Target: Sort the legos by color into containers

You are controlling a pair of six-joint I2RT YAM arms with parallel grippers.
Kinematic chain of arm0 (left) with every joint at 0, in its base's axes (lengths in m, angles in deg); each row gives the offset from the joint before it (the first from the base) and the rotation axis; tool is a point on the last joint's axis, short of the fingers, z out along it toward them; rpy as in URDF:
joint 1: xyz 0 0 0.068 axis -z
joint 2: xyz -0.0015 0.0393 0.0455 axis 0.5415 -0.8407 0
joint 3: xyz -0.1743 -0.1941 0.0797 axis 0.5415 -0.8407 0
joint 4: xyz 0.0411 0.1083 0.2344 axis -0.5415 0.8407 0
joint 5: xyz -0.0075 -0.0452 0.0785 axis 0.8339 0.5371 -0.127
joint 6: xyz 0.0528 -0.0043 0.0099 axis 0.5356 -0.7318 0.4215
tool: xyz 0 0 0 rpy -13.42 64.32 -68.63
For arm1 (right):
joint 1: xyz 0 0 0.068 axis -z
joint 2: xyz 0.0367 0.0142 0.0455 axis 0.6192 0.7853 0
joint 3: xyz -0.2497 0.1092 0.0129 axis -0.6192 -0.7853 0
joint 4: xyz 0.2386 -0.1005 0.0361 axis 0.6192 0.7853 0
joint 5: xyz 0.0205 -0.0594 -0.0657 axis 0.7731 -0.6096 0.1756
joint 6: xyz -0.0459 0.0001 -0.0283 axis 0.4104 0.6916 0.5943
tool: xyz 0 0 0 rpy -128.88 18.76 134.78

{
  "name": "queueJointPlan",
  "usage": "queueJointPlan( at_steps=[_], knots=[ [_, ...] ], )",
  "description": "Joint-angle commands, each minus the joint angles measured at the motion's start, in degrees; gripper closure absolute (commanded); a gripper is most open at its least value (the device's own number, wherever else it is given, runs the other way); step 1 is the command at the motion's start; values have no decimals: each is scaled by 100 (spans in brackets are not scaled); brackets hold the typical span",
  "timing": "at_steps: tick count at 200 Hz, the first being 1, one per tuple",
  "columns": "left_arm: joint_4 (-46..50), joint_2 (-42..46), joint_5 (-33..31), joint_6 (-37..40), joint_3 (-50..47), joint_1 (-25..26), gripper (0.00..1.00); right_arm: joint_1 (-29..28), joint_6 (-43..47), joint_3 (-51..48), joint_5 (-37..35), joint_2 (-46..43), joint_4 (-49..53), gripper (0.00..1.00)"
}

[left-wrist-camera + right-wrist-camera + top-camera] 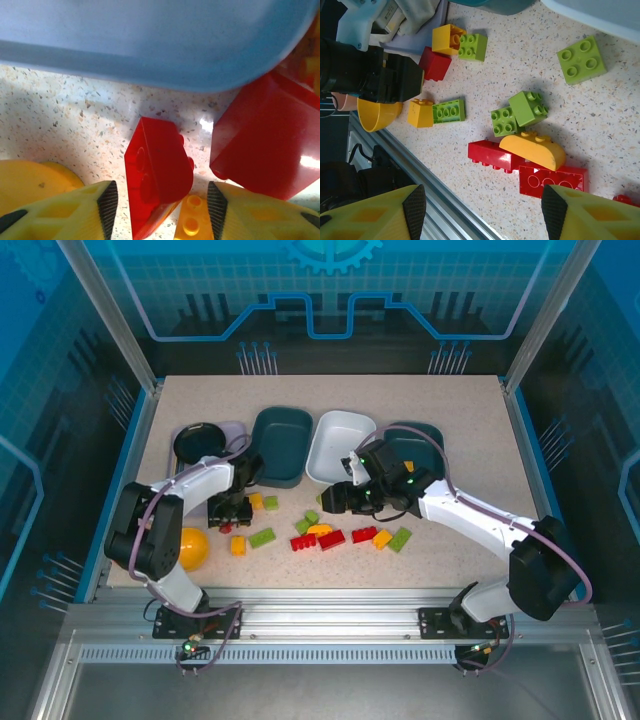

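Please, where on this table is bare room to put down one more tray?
Bare: the strip behind the white plastic tray, and the far right corner of the speckled table, beside the right dark teal tray. Crowded: the middle, around the red, green and yellow bricks.

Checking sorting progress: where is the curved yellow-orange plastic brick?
Top view, mid-table: the curved yellow-orange plastic brick lies against a red plastic brick, on the near side of the white plastic tray.
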Motion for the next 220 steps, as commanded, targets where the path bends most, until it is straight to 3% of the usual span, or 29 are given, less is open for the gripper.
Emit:
queueJointPlan(
  at_steps=[1,31,82,107,139,146,153,160,184,220],
  knots=[
    [-209,-221,24,168,192,-113,53,-68,-62,6,-38,-114,50,35],
    [-280,-321,172,282,297,-114,62,-61,-55,46,-53,-79,76,35],
    [-161,-327,225,88,187,-114,66,-44,-36,86,-64,-22,90,35],
    [-172,-190,281,58,66,-113,60,-38,-36,94,-56,13,85,35],
    [-194,-293,344,0,-25,-114,59,-29,-8,152,-53,74,109,35],
    [-166,-262,339,-50,-29,-105,54,-31,5,170,-47,79,120,36],
    [-147,-184,312,-124,-41,-105,41,-34,22,194,-50,86,134,36],
    [-115,-52,281,-254,-59,-105,35,-33,33,198,-52,85,153,35],
    [-16,365,363,-883,-31,-112,27,-33,37,170,-59,66,157,36],
    [13,957,518,-2283,182,-206,25,-36,17,141,-28,66,133,36]
  ],
)
